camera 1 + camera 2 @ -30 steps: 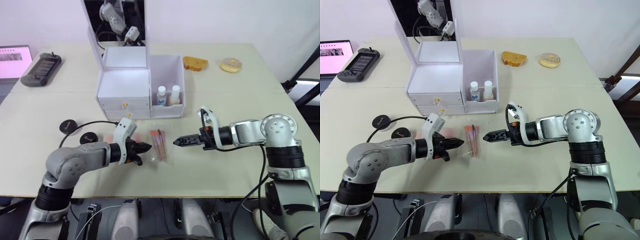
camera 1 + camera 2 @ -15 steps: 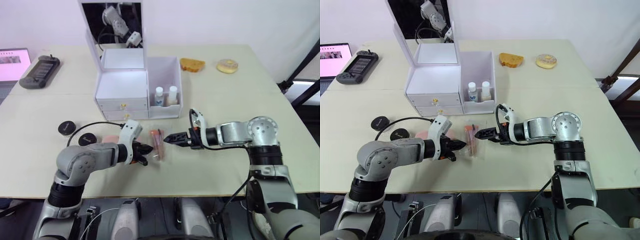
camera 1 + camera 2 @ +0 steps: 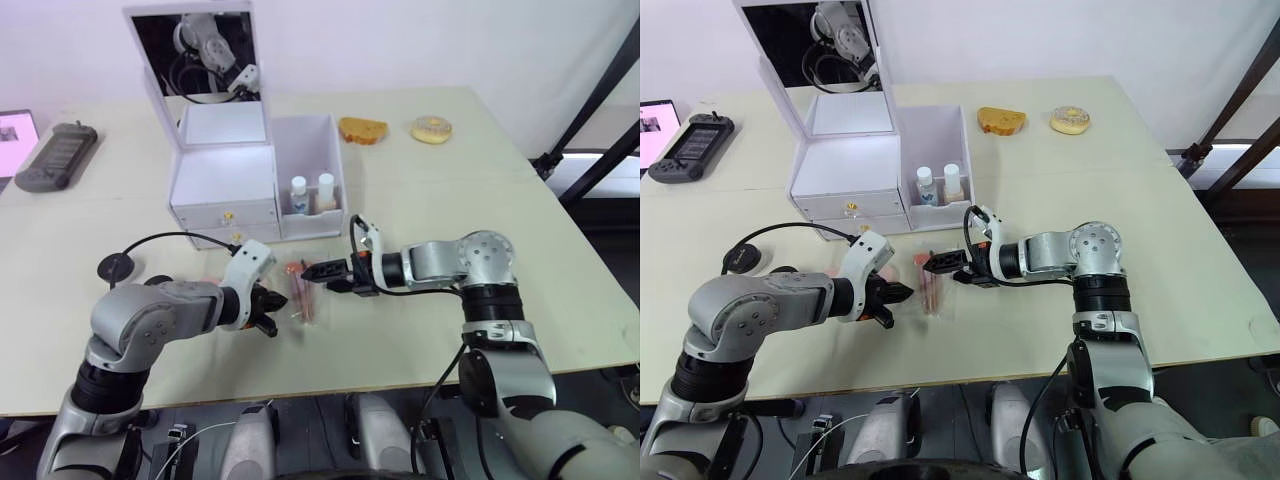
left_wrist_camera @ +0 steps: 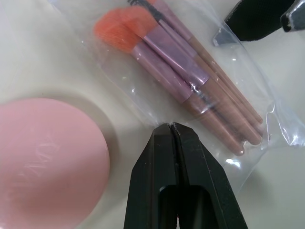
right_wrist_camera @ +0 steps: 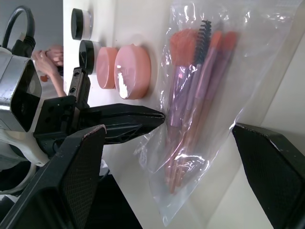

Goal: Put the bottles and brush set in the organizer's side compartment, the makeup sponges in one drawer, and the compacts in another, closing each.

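Brush set (image 4: 190, 90) lies between makeup sponge (image 4: 47, 157) and right gripper (image 3: 312, 270).

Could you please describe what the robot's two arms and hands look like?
Both arms are silver-grey metal with rounded joint housings and darker bands. Each ends in a white wrist bracket and a hand of two tapered black fingers: left hand, right hand. A thin black cable loops along each forearm.

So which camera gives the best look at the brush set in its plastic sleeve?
The right wrist view: the whole brush set shows, sleeve and bristles included. The left wrist view cuts off part of the sleeve, with the left gripper at its edge. In both eye views it looks small.
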